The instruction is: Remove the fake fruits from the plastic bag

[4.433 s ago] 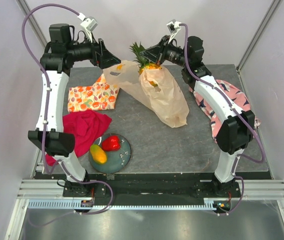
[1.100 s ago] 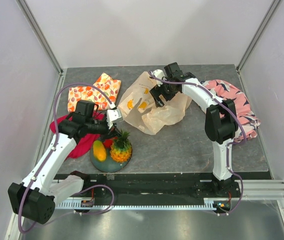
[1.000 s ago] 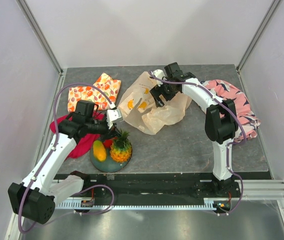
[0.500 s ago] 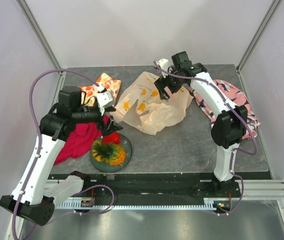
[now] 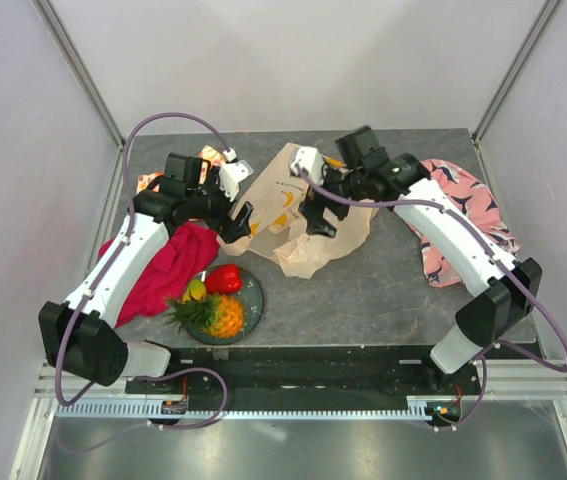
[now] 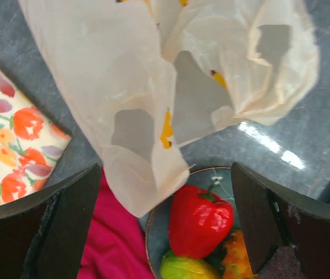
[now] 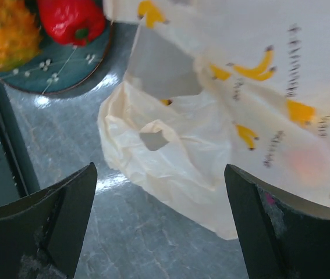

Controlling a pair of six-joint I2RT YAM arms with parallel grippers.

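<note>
The cream plastic bag point(image 5: 293, 215) printed with bananas lies crumpled and flat in the middle of the table. No fruit shows inside it. On the blue plate point(image 5: 251, 300) lie a pineapple point(image 5: 225, 316) on its side, a red pepper point(image 5: 223, 279) and a yellow-green mango point(image 5: 195, 290). My left gripper point(image 5: 235, 222) hangs open at the bag's left edge, empty, with the pepper point(image 6: 199, 221) and a bag corner point(image 6: 135, 87) below it. My right gripper point(image 5: 316, 222) is open and empty above the bag's near part point(image 7: 240, 104).
A red cloth point(image 5: 163, 265) lies left of the plate. An orange fruit-printed cloth point(image 6: 10, 139) sits at the back left, mostly under my left arm. A pink patterned cloth point(image 5: 453, 220) lies on the right beneath my right arm. Walls enclose the table.
My left gripper opened and let go of the pineapple, which tipped onto its side on the plate; that arm then swung back to the bag. My right arm shifted nearer over the bag.
</note>
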